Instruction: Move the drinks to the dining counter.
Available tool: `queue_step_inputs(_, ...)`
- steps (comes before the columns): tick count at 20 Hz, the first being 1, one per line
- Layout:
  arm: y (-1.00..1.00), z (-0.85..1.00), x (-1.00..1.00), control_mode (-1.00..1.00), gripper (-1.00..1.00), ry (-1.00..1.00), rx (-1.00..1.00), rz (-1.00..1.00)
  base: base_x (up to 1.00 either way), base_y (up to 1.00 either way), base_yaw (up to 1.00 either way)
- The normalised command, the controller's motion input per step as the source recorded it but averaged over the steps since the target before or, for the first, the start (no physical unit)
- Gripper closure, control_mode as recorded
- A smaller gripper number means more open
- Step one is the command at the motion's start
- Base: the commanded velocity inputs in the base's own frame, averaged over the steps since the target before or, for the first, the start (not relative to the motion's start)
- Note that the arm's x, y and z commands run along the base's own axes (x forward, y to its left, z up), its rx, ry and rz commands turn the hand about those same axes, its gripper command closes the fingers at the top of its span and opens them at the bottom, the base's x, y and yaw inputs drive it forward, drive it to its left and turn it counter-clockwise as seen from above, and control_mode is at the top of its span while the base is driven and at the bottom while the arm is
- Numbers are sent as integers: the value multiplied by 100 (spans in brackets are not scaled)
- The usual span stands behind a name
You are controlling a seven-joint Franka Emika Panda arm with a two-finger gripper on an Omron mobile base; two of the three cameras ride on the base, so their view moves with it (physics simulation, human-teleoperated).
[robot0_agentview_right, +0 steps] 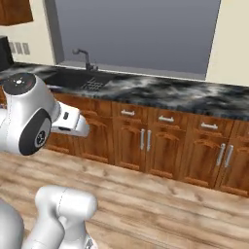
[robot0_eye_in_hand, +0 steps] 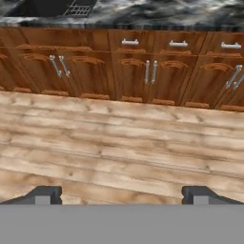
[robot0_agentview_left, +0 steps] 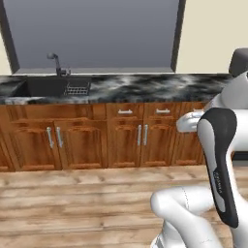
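Kitchen: marbled black-grey counter (robot0_agentview_left: 145, 87) over brown cabinets (robot0_agentview_right: 146, 141); sink (robot0_agentview_left: 48, 88) and faucet (robot0_agentview_left: 57, 63) beneath a window
Hand: gripper (robot0_eye_in_hand: 122, 195) spread wide, empty, aimed at plank floor (robot0_eye_in_hand: 119, 147)
Drinks: nowhere visible; whereabouts unknown
Risk: driving off blind, arm may clip cabinet handles
Obstacles: none between base and cabinets

Gripper (robot0_eye_in_hand: 121, 194): you see its two dark fingertips (robot0_eye_in_hand: 44, 194) set wide apart, nothing between them.
Below: plank floor (robot0_eye_in_hand: 119, 147).
Ahead: wooden cabinets (robot0_eye_in_hand: 119, 71), silver handles (robot0_eye_in_hand: 150, 71), marbled counter (robot0_eye_in_hand: 157, 14).
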Motion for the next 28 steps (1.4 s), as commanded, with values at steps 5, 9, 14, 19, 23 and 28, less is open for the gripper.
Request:
queue_step_inputs(5,0,0,0,100,-100,0,0,0,4,65,-79)
queue_step_inputs(9,0,0,0,100,-100,0,0,0,14,86,-65)
queue_step_inputs(14,0,0,0,100,-100,0,0,0,-1,97,-23)
queue_step_inputs(19,0,0,0,100,-100,0,0,0,-43,100,2)
queue_step_inputs(23,0,0,0,100,-100,0,0,0,-92,100,20)
queue_step_inputs(28,0,0,0,100,-100,0,0,0,71,100,6)
